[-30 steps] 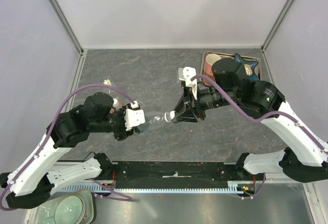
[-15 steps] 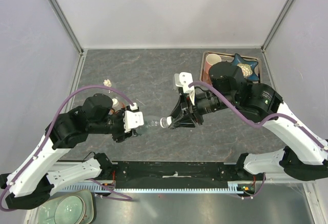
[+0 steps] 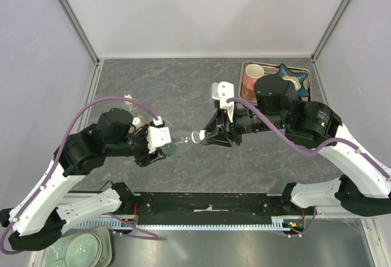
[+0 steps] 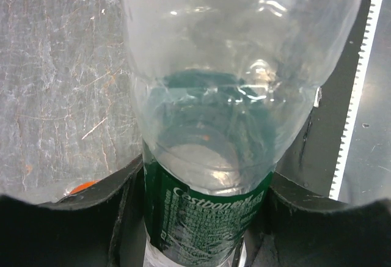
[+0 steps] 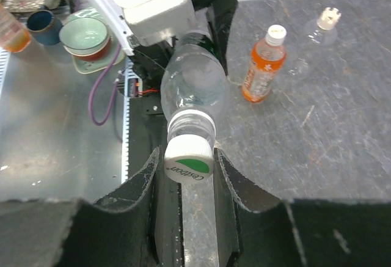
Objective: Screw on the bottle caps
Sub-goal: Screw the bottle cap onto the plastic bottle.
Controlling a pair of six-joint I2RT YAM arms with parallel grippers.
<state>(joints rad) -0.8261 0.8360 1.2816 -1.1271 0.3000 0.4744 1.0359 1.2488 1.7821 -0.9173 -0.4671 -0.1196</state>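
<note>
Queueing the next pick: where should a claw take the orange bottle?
Grip the orange bottle around its labelled body, coming in level from the side. It appears to stand upright, round and slim, with its white cap on top, which rules out a top-down grip.

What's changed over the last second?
The right gripper, shut on the white cap, barely moved, and the pink mug is still visible in the top view. The left gripper still holds the green-label bottle; both grips unchanged.
</note>
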